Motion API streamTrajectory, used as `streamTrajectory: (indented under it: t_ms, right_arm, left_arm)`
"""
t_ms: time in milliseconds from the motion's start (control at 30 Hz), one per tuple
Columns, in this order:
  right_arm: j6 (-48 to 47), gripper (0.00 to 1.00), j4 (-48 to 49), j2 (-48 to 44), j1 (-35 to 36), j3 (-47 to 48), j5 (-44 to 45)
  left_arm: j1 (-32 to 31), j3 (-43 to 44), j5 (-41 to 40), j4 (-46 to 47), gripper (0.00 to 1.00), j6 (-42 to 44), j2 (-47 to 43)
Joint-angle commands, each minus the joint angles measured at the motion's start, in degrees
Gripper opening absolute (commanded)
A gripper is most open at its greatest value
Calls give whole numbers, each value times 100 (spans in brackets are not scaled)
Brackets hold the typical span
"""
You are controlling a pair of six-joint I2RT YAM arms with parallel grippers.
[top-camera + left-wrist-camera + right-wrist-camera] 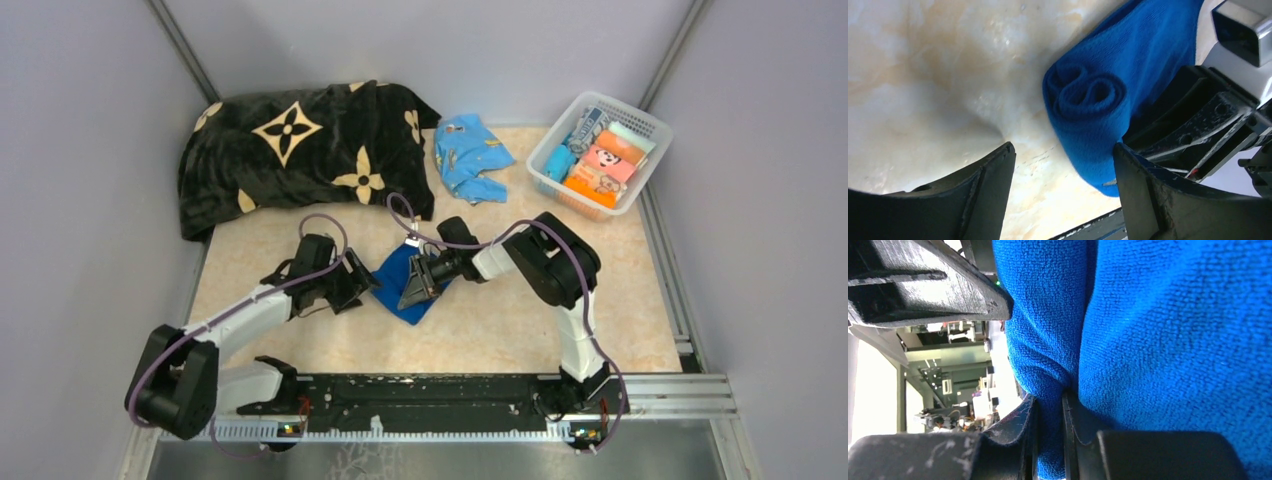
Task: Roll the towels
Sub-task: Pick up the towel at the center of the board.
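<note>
Counting two towels in view: one royal-blue towel [1088,100] lies in the middle of the table [500,320] with one end wound into a loose spiral, and one turquoise towel [470,155] sits crumpled at the back, well apart from it. Two arms. The right gripper [1048,400] is clamped on a pinched fold of the royal-blue towel. The left gripper [1064,147] has its jaws wide apart, holding nothing, just beside the spiral end. One black blanket [300,150] with cream flowers back left. One white basket [548,170] back right, several packets inside, count unclear.
</note>
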Motion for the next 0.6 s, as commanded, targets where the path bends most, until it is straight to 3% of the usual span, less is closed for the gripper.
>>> streamTrajectory:
  t_ms: [0,167,333,567]
  right_arm:
    - [-355,6,-1019,316,-137,67,298]
    - [-953,11,-1828,-41,-134,263,813]
    - [-1552,28,-2618,-1013,55,269,1824]
    - [-2368,51,-3701,-2251,1075,543,4850]
  left_arm:
    - [28,423,69,521,76,92,450]
    - [49,686,-118,390,68,109,989]
    - [46,646,-231,216,58,102,1215]
    - [45,596,-147,252,49,83,1424]
